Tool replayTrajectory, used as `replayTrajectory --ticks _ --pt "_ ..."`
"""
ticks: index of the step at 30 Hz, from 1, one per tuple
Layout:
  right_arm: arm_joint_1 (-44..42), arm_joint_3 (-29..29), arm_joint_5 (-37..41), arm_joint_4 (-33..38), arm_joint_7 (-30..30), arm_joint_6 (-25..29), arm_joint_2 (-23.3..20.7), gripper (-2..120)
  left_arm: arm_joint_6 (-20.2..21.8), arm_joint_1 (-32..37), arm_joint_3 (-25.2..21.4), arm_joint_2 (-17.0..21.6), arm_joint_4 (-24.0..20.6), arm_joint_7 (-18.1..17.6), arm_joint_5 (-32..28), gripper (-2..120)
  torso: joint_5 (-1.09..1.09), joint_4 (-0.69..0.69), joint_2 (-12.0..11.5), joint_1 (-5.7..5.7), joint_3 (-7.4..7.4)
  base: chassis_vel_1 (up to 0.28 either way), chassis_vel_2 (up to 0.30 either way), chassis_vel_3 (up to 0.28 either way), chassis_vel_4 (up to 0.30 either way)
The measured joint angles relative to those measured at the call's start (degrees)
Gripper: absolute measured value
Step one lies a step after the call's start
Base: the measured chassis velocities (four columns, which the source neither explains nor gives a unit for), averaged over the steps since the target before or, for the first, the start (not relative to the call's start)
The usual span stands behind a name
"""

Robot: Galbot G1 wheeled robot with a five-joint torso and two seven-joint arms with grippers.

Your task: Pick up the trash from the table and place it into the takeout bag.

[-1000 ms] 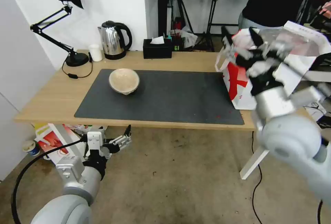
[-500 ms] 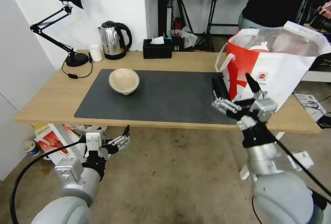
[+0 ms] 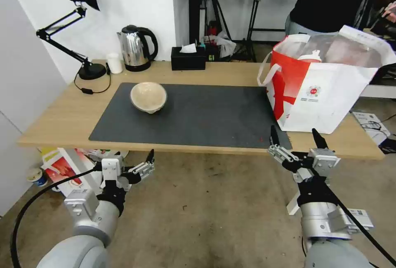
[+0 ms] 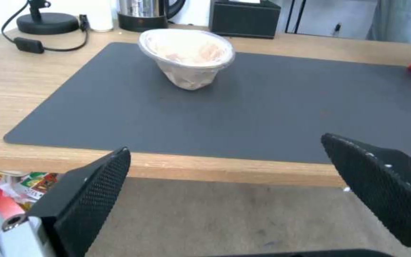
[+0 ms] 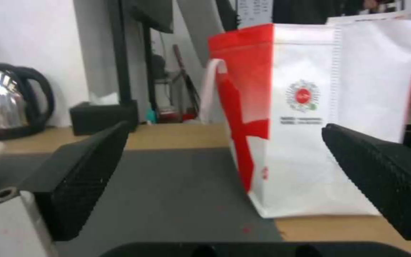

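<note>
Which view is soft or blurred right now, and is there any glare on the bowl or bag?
Head view: sharp; tan bowl evenly lit, faint shadow on the mat. Left wrist view: bowl clear, no glare. Right wrist view: soft throughout; takeout bag logo text unreadable, white panel bright, not blown out.

- light-wood table (image 3: 62, 119) with white legs, its front edge just ahead of both grippers
- big dark grey mat (image 3: 198, 115) covering the middle
- tan bowl (image 3: 148, 97) on the mat, tipped a bit I think
- takeout bag (image 3: 321, 86) straddling the mat's edge, ahead of the right gripper (image 3: 296, 139)
- far edge: lamp (image 3: 88, 69), small white cup (image 3: 114, 62), kettle (image 3: 136, 48), black tissue box (image 3: 188, 59)
</note>
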Motion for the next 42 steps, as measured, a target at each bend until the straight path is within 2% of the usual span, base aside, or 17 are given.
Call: replayTrajectory --ticks 6,15,42 --pt "-1.90 0.04 -0.95 0.93 2.82 -1.24 -0.28 100 0.04 -0.02 -0.08 0.01 0.00 -0.04 0.00 100 0.00 0.00 0.00 0.00 0.00 0.000 0.000 0.000 0.000" --pt "-3.49 -1.68 -2.84 -0.60 2.48 -1.23 -0.04 100 0.04 0.25 -0.13 -0.11 0.00 -0.08 -0.01 100 0.00 0.00 0.00 0.00 0.00 0.000 0.000 0.000 0.000" --pt "-3.55 -4.27 2.63 -2.22 1.46 -3.75 -0.54 100 0.03 0.11 -0.02 -0.75 0.00 -0.19 0.24 100 -0.01 0.00 0.00 0.00 0.00 0.000 0.000 0.000 0.000"
